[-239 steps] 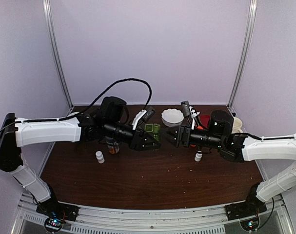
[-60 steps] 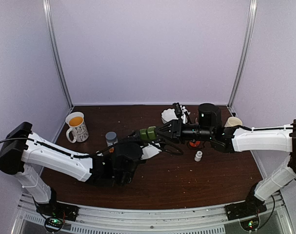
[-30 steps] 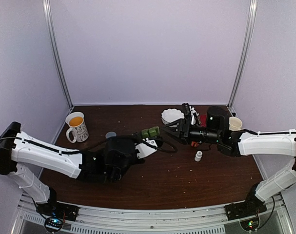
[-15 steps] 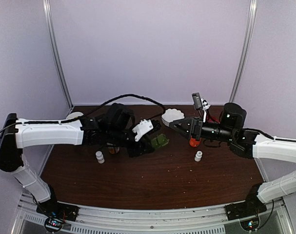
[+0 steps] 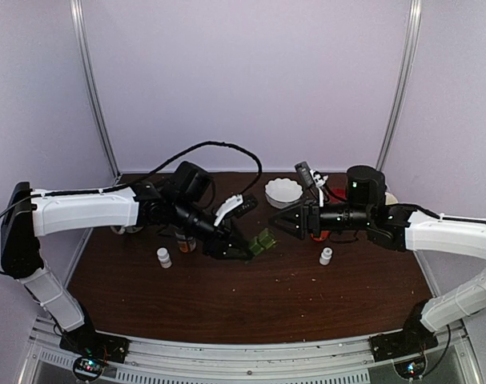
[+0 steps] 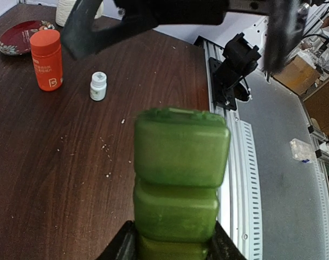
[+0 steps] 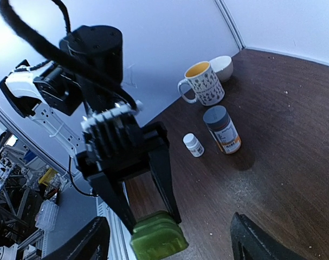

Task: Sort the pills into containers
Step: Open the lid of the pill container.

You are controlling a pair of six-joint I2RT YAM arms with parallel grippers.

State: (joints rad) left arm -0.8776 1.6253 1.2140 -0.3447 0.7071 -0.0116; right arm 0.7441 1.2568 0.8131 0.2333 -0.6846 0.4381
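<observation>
The dark-green pill box (image 5: 263,240), a strip of three cells with lids shut, is clamped at one end in my left gripper (image 5: 253,246) and held above the table. In the left wrist view the box (image 6: 178,179) juts up from between my fingers (image 6: 121,246). My right gripper (image 5: 277,224) is open and empty, just right of the box's free end, with one jaw on each side of it in the right wrist view (image 7: 156,237). Tiny whitish specks (image 6: 104,146) lie scattered on the brown table; I cannot tell whether they are pills.
Small white bottles stand at the left (image 5: 163,257) and right (image 5: 326,256). A grey-capped labelled bottle (image 7: 221,129), a patterned mug (image 7: 202,82) and a white bowl (image 7: 225,65) are behind the left arm. An orange bottle (image 6: 46,59), a red plate (image 6: 18,43) and a fluted white dish (image 5: 283,190) are also there.
My left gripper has swung the green box a little toward the front and right. My right gripper has barely moved, staying open.
</observation>
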